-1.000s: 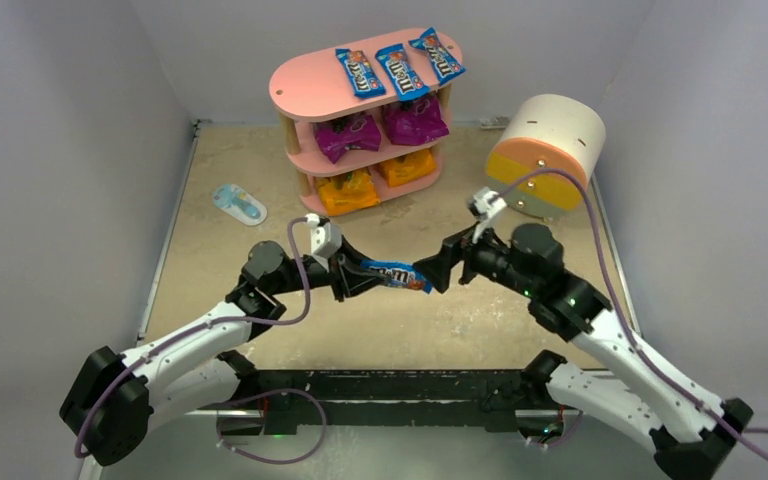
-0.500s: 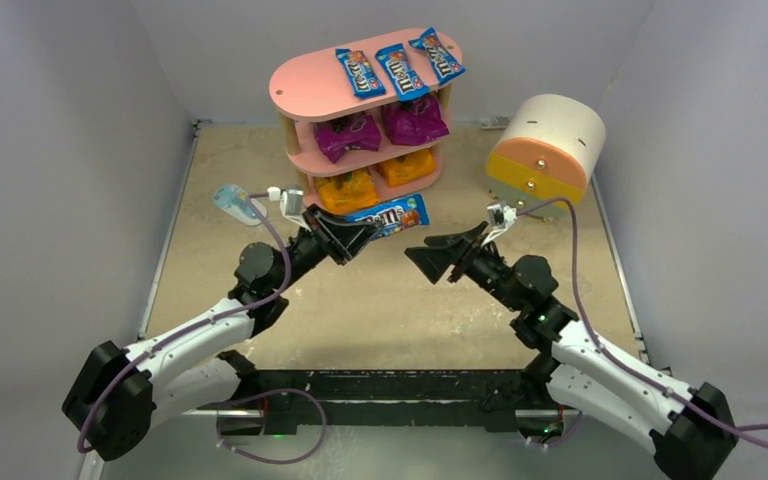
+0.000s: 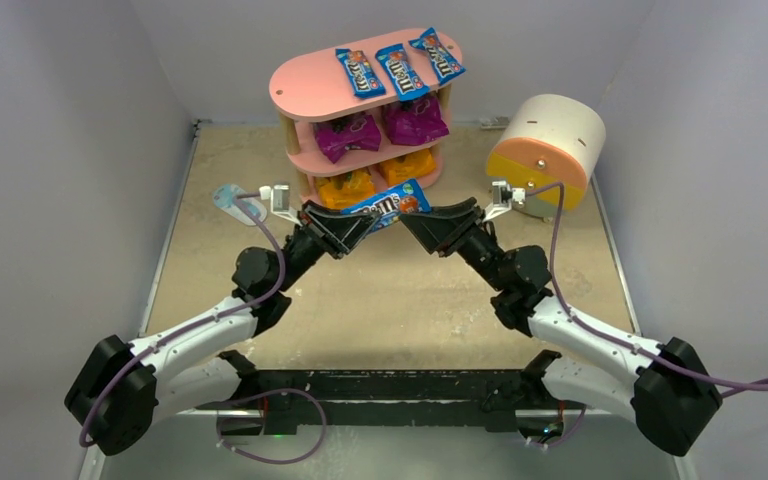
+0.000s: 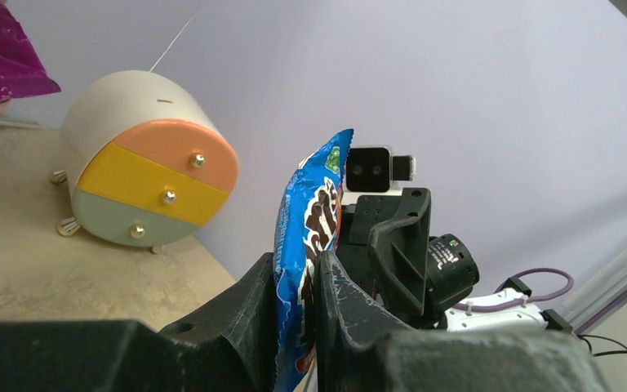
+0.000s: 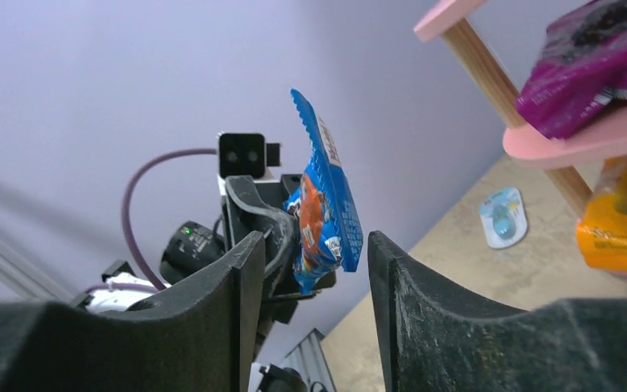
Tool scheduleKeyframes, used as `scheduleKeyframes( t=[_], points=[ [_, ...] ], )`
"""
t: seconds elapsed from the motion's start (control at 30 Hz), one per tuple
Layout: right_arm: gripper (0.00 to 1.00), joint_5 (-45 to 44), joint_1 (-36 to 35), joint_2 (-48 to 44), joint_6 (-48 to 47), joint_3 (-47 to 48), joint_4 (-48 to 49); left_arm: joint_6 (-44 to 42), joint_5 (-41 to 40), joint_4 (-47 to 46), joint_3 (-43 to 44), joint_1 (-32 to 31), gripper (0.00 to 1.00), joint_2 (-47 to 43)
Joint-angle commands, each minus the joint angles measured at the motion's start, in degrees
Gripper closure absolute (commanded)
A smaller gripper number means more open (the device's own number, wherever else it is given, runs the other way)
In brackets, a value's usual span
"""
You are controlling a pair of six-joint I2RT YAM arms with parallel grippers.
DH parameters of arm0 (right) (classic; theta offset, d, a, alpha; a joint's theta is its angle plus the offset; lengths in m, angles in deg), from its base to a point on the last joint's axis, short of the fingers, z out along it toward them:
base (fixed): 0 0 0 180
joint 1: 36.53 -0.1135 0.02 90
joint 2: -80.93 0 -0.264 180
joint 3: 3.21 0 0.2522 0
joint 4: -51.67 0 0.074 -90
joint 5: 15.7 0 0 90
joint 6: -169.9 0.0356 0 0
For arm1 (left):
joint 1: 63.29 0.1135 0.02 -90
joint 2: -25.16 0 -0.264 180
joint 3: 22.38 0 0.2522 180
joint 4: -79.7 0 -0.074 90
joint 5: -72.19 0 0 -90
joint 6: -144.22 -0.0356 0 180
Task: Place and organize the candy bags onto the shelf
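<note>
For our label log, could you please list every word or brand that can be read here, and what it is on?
"m&m's": the held blue packet, in the left end effector.
"m&m's": each of the three blue packets on the shelf top.
Purple bags and orange bags: print too blurred to read.

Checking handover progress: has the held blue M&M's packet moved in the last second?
Yes. The blue M&M's packet, held by the left pincer, moved up-frame toward the pink shelf and now hangs in front of its bottom tier in the top view.
</note>
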Motion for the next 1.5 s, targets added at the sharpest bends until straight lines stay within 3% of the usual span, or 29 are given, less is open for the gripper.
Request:
scheduleKeyframes(
  t=[0.0,0.13,0.2,0.23,0.27,0.33,0.37,0.43,0.57,0.67,0.77,0.9,0.97,1.1,1.23,1.3,1.43,1.47],
  points=[
    [0.52,-1.5,-0.05,0.56,1.76,3.53,8.03,2.48,-0.8,-6.23,-0.57,-0.6,0.95,-0.15],
    [0.67,-3.31,-0.05,1.25,1.58,5.94,6.31,3.0,0.32,-7.64,-1.07,-0.7,0.93,0.16],
    [0.88,-3.23,-0.05,1.5,0.7,7.74,2.67,2.41,1.32,-8.56,-0.9,-0.82,0.86,0.15],
    [0.97,-3.0,-0.12,1.48,0.31,8.6,0.47,1.66,1.93,-8.37,-0.71,-0.76,0.75,-0.06],
    [1.0,-2.88,-0.07,1.26,-0.43,9.25,-1.63,0.1,2.69,-7.6,-0.49,-0.76,0.57,-0.76],
    [1.0,-2.32,-0.05,0.35,-2.79,10.78,-6.61,-5.29,4.57,-2.08,0.82,-0.76,0.26,-3.3],
    [1.0,-0.93,-0.05,-0.5,-4.18,11.67,-12.41,-10.57,4.68,3.82,2.02,-0.76,0.18,-5.18],
    [1.0,0.09,-0.05,-2.54,-8.67,14.04,-22.48,-19.21,3.2,19.31,5.33,-0.77,0.15,-9.45],
    [1.0,4.05,0.03,-5.57,-20.3,19.04,-42.05,-31.06,-8.29,50.55,11.02,-0.67,0.1,-17.07],
    [1.0,10.14,0.04,-4.94,-26.69,22.92,-56.16,-32.18,-11.55,55.3,9.71,-0.71,0.01,-21.67],
    [1.0,19.18,0.03,-3.39,-29.87,23.87,-61.92,-34.07,0.32,53.52,8.86,-0.69,0.0,-22.38],
    [1.0,28.51,0.04,-1.06,-34.62,26.58,-66.38,-35.23,19.98,50.36,10.68,-0.7,0.12,-17.67],
    [1.0,30.28,0.02,-0.4,-36.17,27.69,-66.96,-34.44,25.18,49.05,11.57,-0.71,0.2,-14.8],
    [1.0,33.19,-0.01,-0.08,-37.77,28.4,-67.22,-32.46,26.52,48.26,11.41,-0.7,0.35,-12.6],
    [1.0,34.23,0.04,0.96,-39.08,29.13,-68.76,-28.64,29.71,41.1,8.87,-0.66,0.54,-11.62],
    [1.0,34.1,0.04,1.38,-39.46,29.47,-69.5,-28.63,29.92,41.43,9.17,-0.66,0.66,-11.2],
    [0.99,33.05,0.04,1.36,-39.51,29.78,-69.71,-28.52,29.03,41.6,9.75,-0.71,1.0,-10.99],
    [0.98,32.89,0.04,1.24,-38.96,29.73,-69.9,-28.36,28.59,41.94,9.9,-0.7,1.0,-10.99]
  ],
)
